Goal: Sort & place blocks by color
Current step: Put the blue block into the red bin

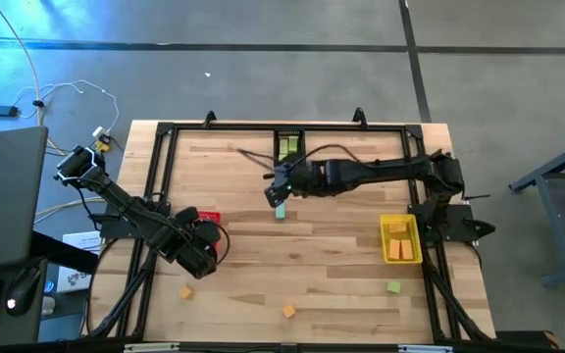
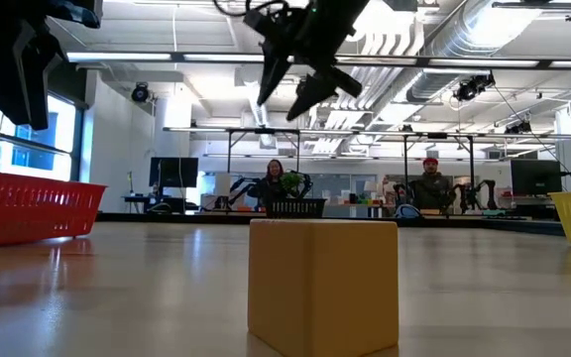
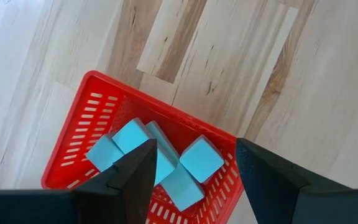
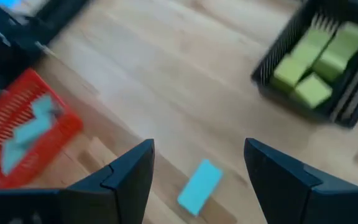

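Two dark jointed arms (image 1: 361,173)

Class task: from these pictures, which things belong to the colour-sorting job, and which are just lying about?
Job: teal block on the table; teal blocks in the red bin; green blocks in the black bin; yellow bin; loose orange blocks.
Lying about: cables, laptop.

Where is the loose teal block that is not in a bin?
In the high view, the teal block lies mid-table, under the open right gripper, between red bin and yellow bin.

A robotics lab: exposed ceiling ducts (image 2: 484,40), monitors (image 2: 173,172), other robot rigs (image 2: 295,185).
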